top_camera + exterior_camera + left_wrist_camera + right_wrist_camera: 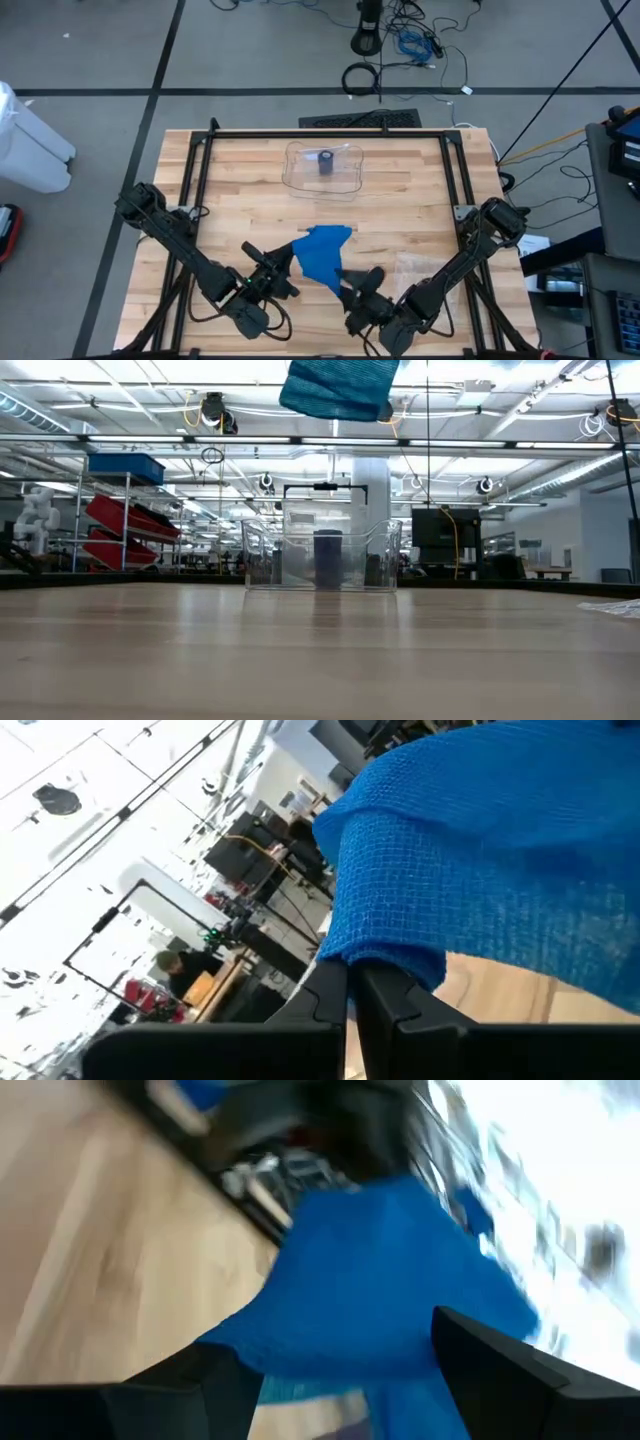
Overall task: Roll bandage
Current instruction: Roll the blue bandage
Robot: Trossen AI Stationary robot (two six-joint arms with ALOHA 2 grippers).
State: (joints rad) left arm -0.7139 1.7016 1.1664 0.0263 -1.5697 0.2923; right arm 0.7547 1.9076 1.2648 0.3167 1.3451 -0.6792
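A blue mesh bandage (320, 255) hangs spread out high above the near middle of the table; the low view shows it at the picture's top (340, 388). My left gripper (285, 268) is shut on its left side (350, 990). My right gripper (352, 285) is open, its two fingers wide apart on either side of the bandage's near right end (380, 1300). A clear plastic tray (323, 185) stands at the far middle of the table with a dark roll (326, 162) upright in it. My left gripper pinches a bunched fold of the bandage's edge (385, 955) between its two shut fingers, coming level from the table's near left. The cloth spreads away from the fingers, lifted clear of the table. My right gripper: I cannot tell whether its open fingers (500, 1365) touch the cloth between them.
A clear plastic wrapper (420, 265) lies on the wood at the near right. A black frame (330, 134) runs round the table's edges. Bare wood lies between the tray and the grippers.
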